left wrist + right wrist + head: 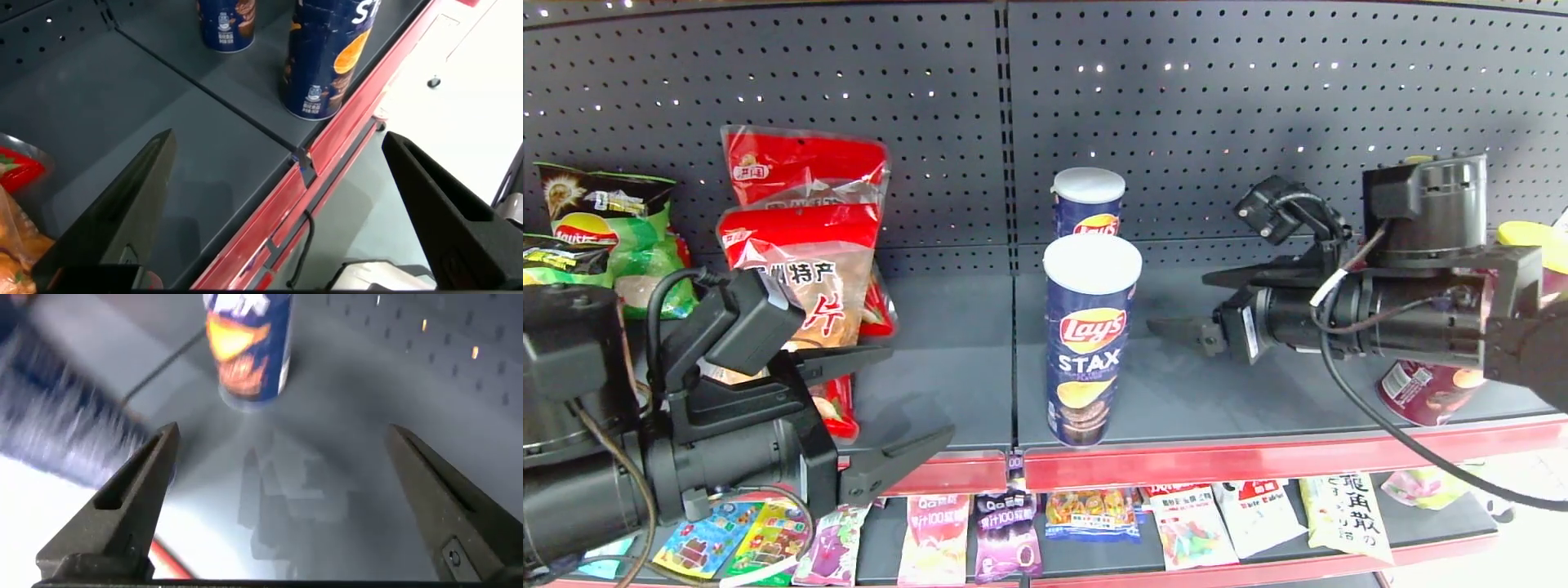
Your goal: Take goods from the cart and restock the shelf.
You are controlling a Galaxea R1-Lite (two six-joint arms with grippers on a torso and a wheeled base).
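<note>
While jaws of the left gripper (920, 392) and right gripper (1178, 303) gape empty, a blue-labelled can (1092, 343) stands on the shelf (947, 327).

A dark grey pegboard wall (1176, 98) spans twelve o'clock, light pricking through its holes. Beneath runs a grey shelf (947, 367) with a red front edge (1258, 459); pale floor (1527, 555) shows at five o'clock.

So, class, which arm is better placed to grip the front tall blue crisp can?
Right, probably. The right gripper is open, over the shelf at mid-height of the tall blue crisp can, pointing at it. The left gripper sits lower, at the shelf's red lip.
</note>
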